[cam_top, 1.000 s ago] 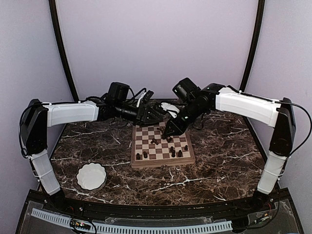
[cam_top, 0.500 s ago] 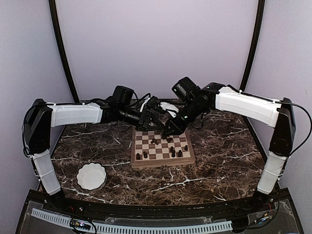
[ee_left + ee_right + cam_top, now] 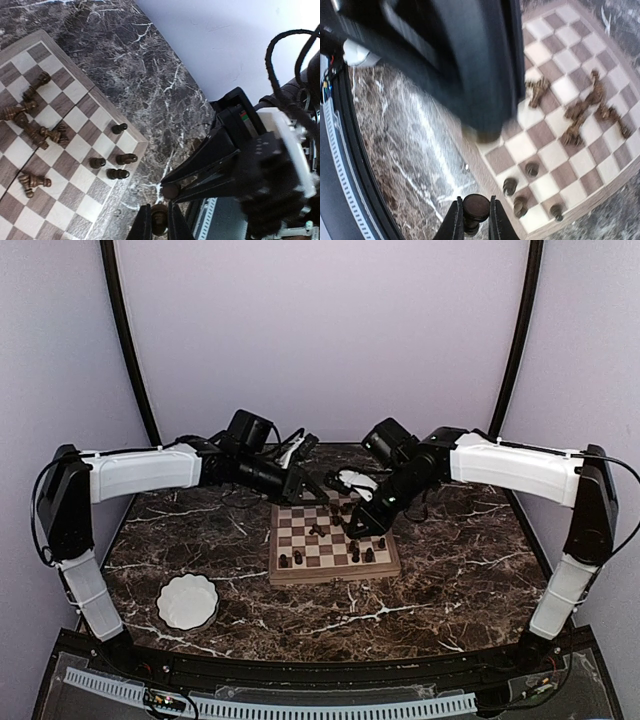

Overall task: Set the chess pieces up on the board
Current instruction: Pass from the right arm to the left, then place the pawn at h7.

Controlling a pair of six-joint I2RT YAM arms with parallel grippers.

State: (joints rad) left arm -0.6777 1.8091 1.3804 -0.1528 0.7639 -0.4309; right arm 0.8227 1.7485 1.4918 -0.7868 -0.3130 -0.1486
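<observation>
The board [image 3: 300, 575] lies mid-table, with a few dark chess pieces [image 3: 297, 558] upright along its near rows and several fallen ones [image 3: 317, 530] mid-board. My left gripper [image 3: 322, 497] hangs over the board's far edge, shut on a dark piece [image 3: 160, 221] between its fingers [image 3: 143, 227]. My right gripper [image 3: 352, 527] is over the board's right half, shut on a round-topped dark piece [image 3: 475, 208]. In the left wrist view the right gripper's fingers [image 3: 210, 167] and its piece [image 3: 170, 190] sit close in front of mine. Upright pieces [image 3: 532, 169] and fallen ones [image 3: 580, 115] show on the board [image 3: 540, 135].
A white scalloped bowl [image 3: 187, 601] sits at the near left of the marble table [image 3: 450, 580]. A white part of the right arm shows above the board. The blurred left arm [image 3: 465, 60] fills the top of the right wrist view.
The right arm's wrist has shifted right and its gripper has come a little nearer over the board. The left gripper has hardly moved and is still over the board's far edge. Both are now shut on pieces.
</observation>
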